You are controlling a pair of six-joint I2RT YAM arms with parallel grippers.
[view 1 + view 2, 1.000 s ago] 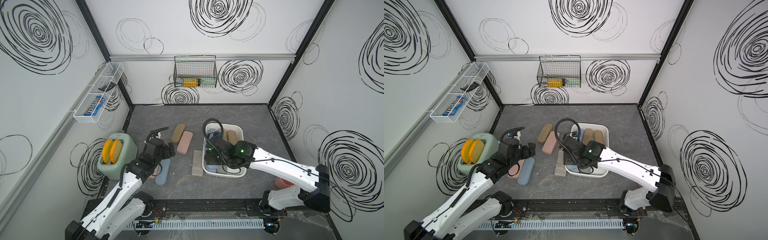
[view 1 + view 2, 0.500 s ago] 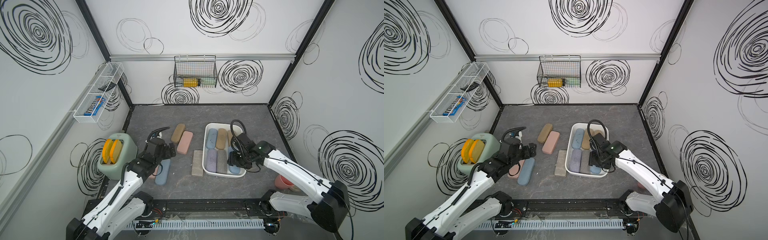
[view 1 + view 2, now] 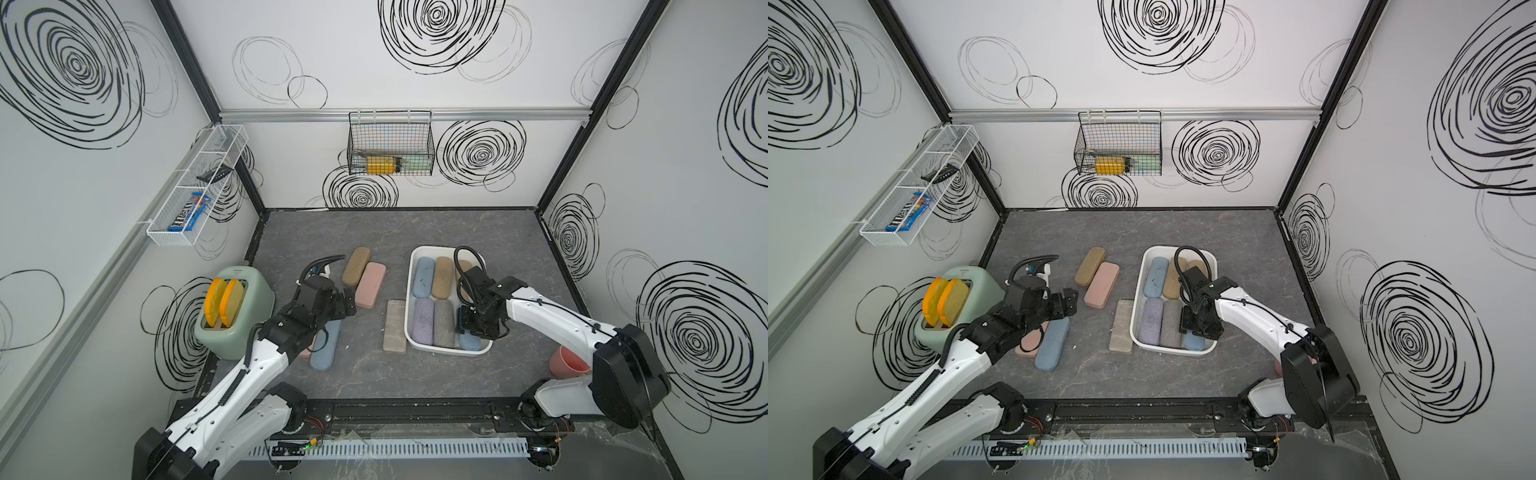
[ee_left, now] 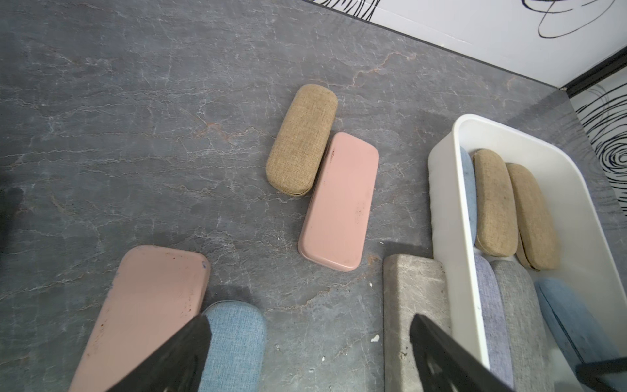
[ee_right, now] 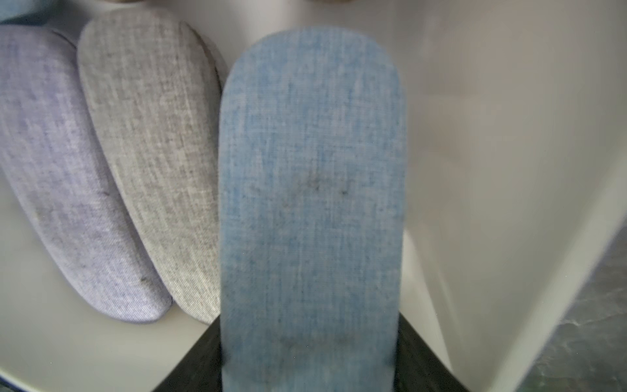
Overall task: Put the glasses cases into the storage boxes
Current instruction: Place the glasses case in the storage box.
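Observation:
The white storage box (image 3: 409, 301) (image 3: 1137, 305) stands right of the table's middle. Blue (image 3: 423, 276), tan (image 3: 443, 277), lilac (image 3: 423, 321) and grey (image 3: 444, 323) glasses cases lie in it. My right gripper (image 3: 473, 326) (image 5: 310, 359) is low in its front right corner, shut on a blue case (image 5: 312, 190) beside the grey one (image 5: 152, 142). On the table lie a tan case (image 3: 356, 266), a pink case (image 3: 370, 284), a flat grey case (image 3: 395, 326), a blue case (image 3: 326, 347) and a second pink case (image 4: 146, 305). My left gripper (image 3: 345, 305) (image 4: 309, 325) hangs open above bare table, between the blue case (image 4: 234, 342) and the flat grey one (image 4: 410, 298).
A green toaster (image 3: 249, 328) with two orange slices stands at the left edge, close to my left arm. A pink cup (image 3: 567, 365) sits by the right arm's base. A black wire basket (image 3: 390, 149) and a white mesh rack (image 3: 195, 187) hang on the walls.
My right gripper swung from the box's left side to its front right corner in the first half second, then held nearly still. The left arm barely moved.

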